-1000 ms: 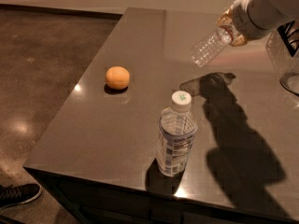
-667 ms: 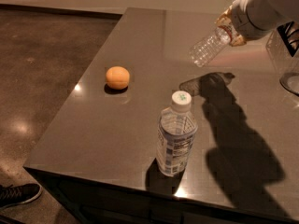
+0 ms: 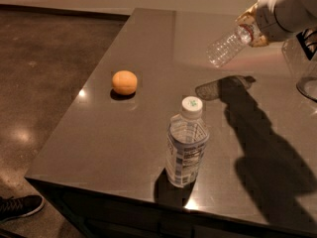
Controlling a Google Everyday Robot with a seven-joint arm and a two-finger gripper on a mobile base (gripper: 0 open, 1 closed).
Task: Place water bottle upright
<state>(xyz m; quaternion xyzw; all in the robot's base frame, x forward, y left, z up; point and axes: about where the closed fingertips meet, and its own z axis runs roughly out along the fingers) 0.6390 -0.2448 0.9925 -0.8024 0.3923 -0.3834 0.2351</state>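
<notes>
The water bottle (image 3: 227, 46) is a slim clear ribbed bottle held tilted in the air above the table's far right, base pointing down-left, neck end up-right. My gripper (image 3: 250, 29) is at the top right, shut on the bottle near its neck and red label band. The cap is hidden by the gripper. The bottle's shadow falls on the table below it.
A wider bottle (image 3: 186, 143) with a white-blue label and green-marked cap stands upright near the front edge of the grey table (image 3: 124, 138). An orange (image 3: 124, 82) lies at the left. A clear glass object (image 3: 304, 68) stands at the right edge. A shoe (image 3: 17, 207) is on the floor.
</notes>
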